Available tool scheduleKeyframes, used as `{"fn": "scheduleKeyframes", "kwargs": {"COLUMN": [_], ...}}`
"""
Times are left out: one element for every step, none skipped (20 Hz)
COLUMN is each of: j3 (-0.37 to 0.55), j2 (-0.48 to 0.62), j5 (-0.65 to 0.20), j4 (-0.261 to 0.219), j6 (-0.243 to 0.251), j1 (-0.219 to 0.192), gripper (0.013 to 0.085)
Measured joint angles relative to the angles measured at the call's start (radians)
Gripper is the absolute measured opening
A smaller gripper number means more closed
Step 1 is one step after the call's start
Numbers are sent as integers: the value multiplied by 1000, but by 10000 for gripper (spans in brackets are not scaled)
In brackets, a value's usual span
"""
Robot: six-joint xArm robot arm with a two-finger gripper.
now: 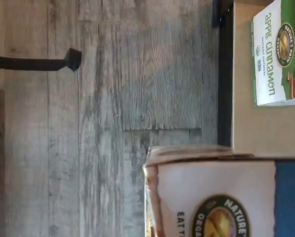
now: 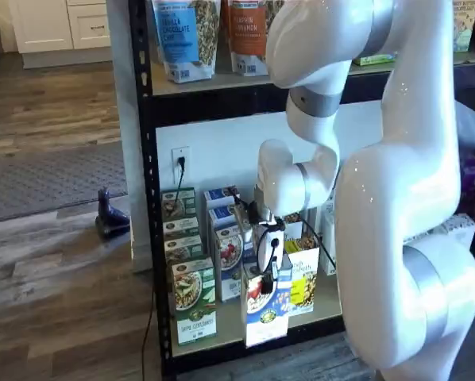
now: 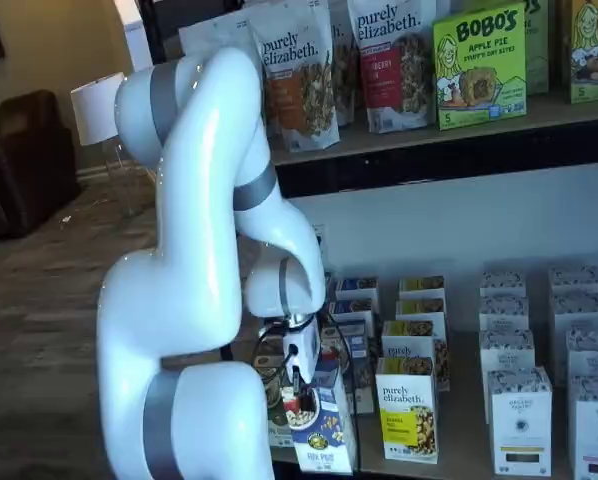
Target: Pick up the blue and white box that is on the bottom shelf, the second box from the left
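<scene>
At the front edge of the bottom shelf (image 2: 333,305), black jaws (image 2: 266,279) closed on the top of the blue and white box (image 2: 267,309), gap between fingers filled by the carton. Held upright and slightly tilted, drawn forward past the black front rail, partly clear of its row; same grip visible in a shelf view (image 3: 319,425). Just beside it toward the left edge, green-and-white box (image 2: 194,302) standing at the front; toward the right, yellow-and-white box (image 2: 303,279) set a little further back. Seen close from the wrist view, white and blue panel of the held box (image 1: 221,197), with wood floor (image 1: 98,123) beyond the surface.
</scene>
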Motion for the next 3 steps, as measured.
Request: {"fn": "scheduleKeyframes", "kwargs": {"j3": [5,12,21], "j2": [-8,-16,-27], "j5": [3,4,6], "j4": [7,9,16], "j6": [-8,-11,-19], "j1": [-1,-2,-4], "gripper": [490,490,490]}}
